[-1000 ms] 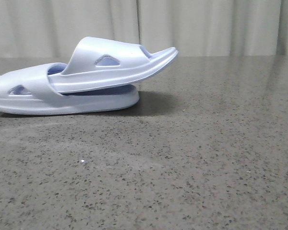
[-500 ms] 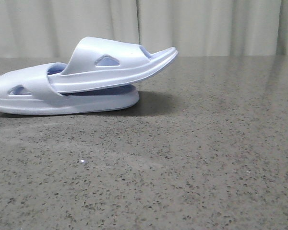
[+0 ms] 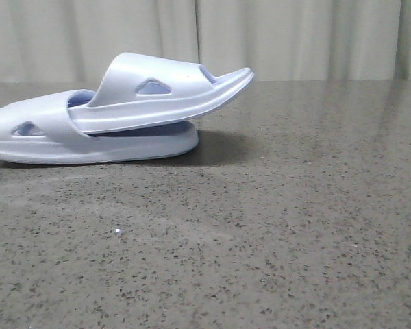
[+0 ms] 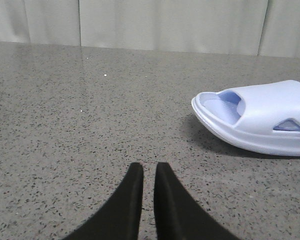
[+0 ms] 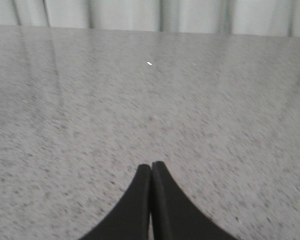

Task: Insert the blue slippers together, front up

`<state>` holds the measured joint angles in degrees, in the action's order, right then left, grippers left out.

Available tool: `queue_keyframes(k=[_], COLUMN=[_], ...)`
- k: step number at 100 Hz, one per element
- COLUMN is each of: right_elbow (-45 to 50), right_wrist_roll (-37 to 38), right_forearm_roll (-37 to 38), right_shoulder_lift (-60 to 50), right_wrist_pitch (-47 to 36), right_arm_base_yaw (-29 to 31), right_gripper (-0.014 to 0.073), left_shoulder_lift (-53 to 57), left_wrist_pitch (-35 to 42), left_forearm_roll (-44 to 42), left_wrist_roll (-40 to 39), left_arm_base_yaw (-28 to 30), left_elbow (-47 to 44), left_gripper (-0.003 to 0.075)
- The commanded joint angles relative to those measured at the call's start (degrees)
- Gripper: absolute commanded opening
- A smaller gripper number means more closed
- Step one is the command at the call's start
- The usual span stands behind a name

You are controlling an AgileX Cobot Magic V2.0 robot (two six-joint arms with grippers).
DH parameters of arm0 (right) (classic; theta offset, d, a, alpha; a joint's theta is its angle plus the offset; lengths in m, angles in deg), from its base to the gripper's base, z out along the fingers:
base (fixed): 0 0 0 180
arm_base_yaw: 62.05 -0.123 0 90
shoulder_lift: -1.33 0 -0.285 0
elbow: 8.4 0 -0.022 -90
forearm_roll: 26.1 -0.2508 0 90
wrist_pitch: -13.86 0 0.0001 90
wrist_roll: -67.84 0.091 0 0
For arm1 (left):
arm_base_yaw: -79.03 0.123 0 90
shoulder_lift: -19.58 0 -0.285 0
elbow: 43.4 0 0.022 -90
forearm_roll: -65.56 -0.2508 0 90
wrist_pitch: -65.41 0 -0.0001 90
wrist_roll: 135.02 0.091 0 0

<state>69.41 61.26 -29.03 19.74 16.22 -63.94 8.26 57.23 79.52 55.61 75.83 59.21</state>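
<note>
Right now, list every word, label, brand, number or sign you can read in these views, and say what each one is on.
None: no readable text shows in any view.
Upper slipper: plain moulded foam, no brand or size mark visible.
Lower slipper: likewise plain; its sole is hidden.
Table: speckled surface only, no label.
Curtain: plain folds.
Left gripper and right gripper: plain black fingers, no markings.
</note>
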Motion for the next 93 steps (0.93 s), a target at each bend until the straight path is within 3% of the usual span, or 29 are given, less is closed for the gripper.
queue_keyframes(k=[1, 22, 93], right_elbow=[1.3, 1.2, 1.2], right_wrist_roll=[0.3, 0.3, 0.3], right_forearm_roll=[0.8, 2.9, 3.3], right_shoulder_lift=[-3.3, -8.6, -8.6], right_wrist_pitch=[-1.7, 5.0, 4.5], right_arm_base_yaw=[1.7, 2.0, 2.0], right_gripper=[-0.0089, -0.0089, -0.0089], left_shoulder_lift=[-0.4, -0.4, -0.4], left_wrist_pitch=[4.0, 4.0, 4.0], left_forearm_roll=[0.6, 0.6, 0.6], left_wrist_roll=[-0.6, -0.6, -0.6], left_arm_base_yaw=[0.1, 0.1, 0.1], left_elbow=[-0.5, -0.5, -0.5], left_gripper=[0.0015, 0.0015, 0.0015])
